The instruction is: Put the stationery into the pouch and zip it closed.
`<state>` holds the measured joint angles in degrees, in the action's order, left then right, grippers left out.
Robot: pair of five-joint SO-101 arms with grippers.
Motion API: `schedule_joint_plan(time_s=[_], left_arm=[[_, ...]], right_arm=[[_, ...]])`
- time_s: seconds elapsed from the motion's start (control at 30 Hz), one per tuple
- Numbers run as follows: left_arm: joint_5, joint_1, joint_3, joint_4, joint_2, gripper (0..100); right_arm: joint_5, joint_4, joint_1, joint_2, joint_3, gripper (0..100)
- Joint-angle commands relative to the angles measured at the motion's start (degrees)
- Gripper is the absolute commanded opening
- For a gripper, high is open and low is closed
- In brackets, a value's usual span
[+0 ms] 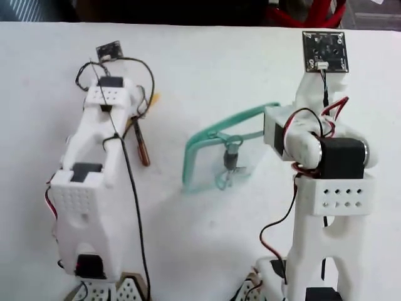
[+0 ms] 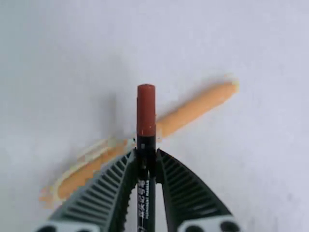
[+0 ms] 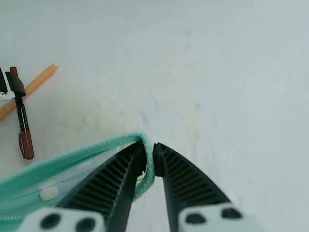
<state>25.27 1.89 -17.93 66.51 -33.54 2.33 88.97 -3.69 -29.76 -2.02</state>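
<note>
A white table (image 1: pixel 207 69) carries everything, with the two arms standing side by side on it. The left arm (image 1: pixel 94 163) leans out over the table's left part, and the right arm (image 1: pixel 326 182) stands across from it on the other side. Between them lies the pouch (image 1: pixel 188 157), clear plastic with a teal zip edge, its mouth gaping in an open loop. One end of that loop is lifted toward the right arm. The right gripper (image 3: pixel 148 154) has its fingers pinched together on the teal edge at the corner of the pouch (image 3: pixel 72 154). The left gripper (image 2: pixel 146 153) is clamped on a pen (image 2: pixel 146 108), black in the barrel with a brown cap, and the capped end sticks out beyond the fingertips. From the high view the pen (image 1: pixel 141 145) slants down beside the left arm, well apart from the pouch, and I cannot tell whether its cap touches the table. Under the pen an orange pencil (image 2: pixel 193 110) lies flat on the table, crossing the pen's line at an angle. The right wrist view shows the same pencil (image 3: pixel 36 84) with the pen (image 3: pixel 21 121) beside it, both outside the pouch. Through the clear side of the pouch a small grey thing (image 1: pixel 232 153) shows, too small to tell what it is.
</note>
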Motion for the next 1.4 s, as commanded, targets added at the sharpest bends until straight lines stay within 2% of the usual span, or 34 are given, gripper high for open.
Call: schedule_joint_plan(time_s=[0.0,0.1,0.2,0.37,0.67,0.83,0.97,1.1,1.17,1.23,1.3,1.37], left_arm=[[-0.8,-3.2,-7.2,9.7,11.3,2],[-0.6,-5.6,-12.8,16.4,21.6,2],[-0.8,-9.4,-20.0,19.7,33.3,2],[-5.5,-19.5,-27.3,17.6,51.3,2],[-11.8,-40.0,-19.1,6.7,63.1,2],[-22.1,-48.7,-8.1,1.8,69.6,2],[-29.5,-51.6,7.1,-8.2,78.5,2],[-31.1,-50.0,28.6,-28.6,86.9,2],[-31.0,-47.3,38.1,-40.1,89.1,2],[-30.7,-45.0,44.2,-48.4,89.8,2],[-29.1,-42.5,47.6,-52.0,89.4,2],[-23.2,-40.9,50.3,-53.9,88.8,2]], right_arm=[[-0.4,-0.2,0.0,0.0,-1.1,1.9],[-0.4,-0.2,-0.2,0.0,-1.1,1.9],[-0.4,-0.1,-0.2,0.0,-1.1,1.9],[-0.4,0.1,-0.2,0.0,-1.1,1.9],[-0.4,0.2,0.3,0.0,-1.2,1.9],[-0.4,0.7,0.3,0.0,-1.2,1.9],[-0.4,0.7,0.3,0.0,-1.2,1.9],[-0.4,0.7,0.2,0.0,-1.2,1.9],[-0.4,0.7,0.2,0.0,-1.2,1.9],[-0.4,0.7,0.2,0.0,-1.2,1.9],[-0.4,0.7,0.2,0.0,-1.2,1.9],[-0.4,0.7,0.2,0.0,-1.2,1.9]])
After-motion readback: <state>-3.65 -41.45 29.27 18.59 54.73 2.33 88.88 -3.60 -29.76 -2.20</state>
